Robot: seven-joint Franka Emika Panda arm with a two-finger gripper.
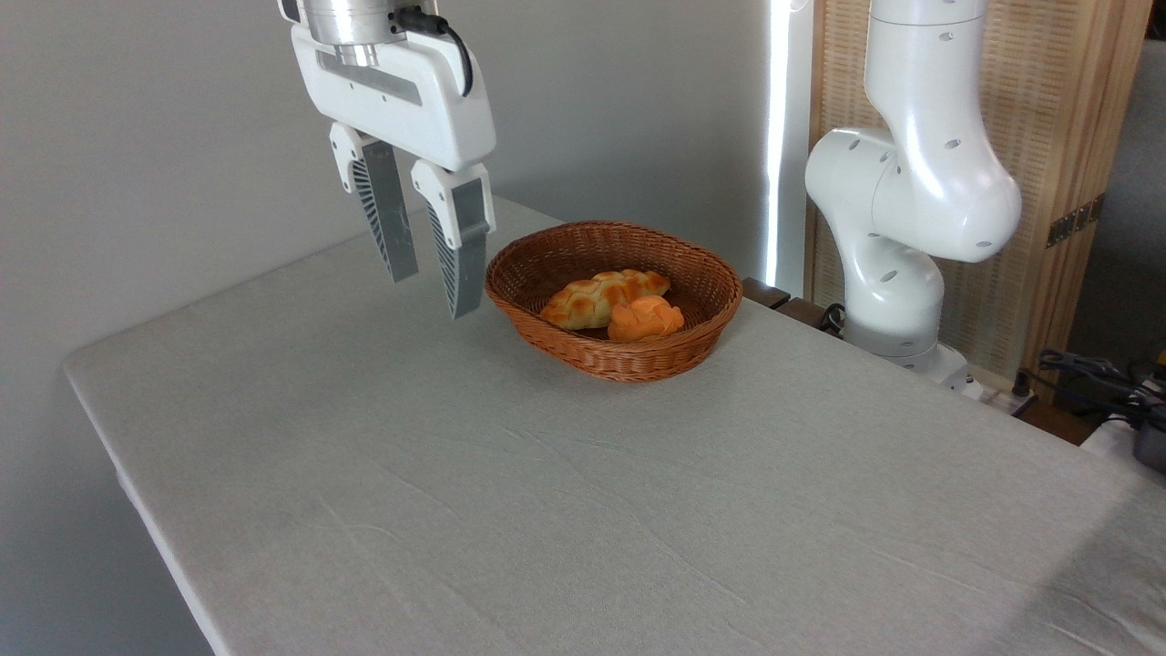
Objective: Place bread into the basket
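Note:
The small orange-golden bread bun lies inside the brown wicker basket, at its front right, touching a longer, paler braided loaf. My gripper hangs in the air to the left of the basket, above the table, tilted slightly. Its two grey fingers stand apart, open, with nothing between them.
The table is covered with a pale grey cloth; its left edge runs diagonally. The arm's white base stands at the back right, behind the basket. Cables and dark gear lie at the far right edge.

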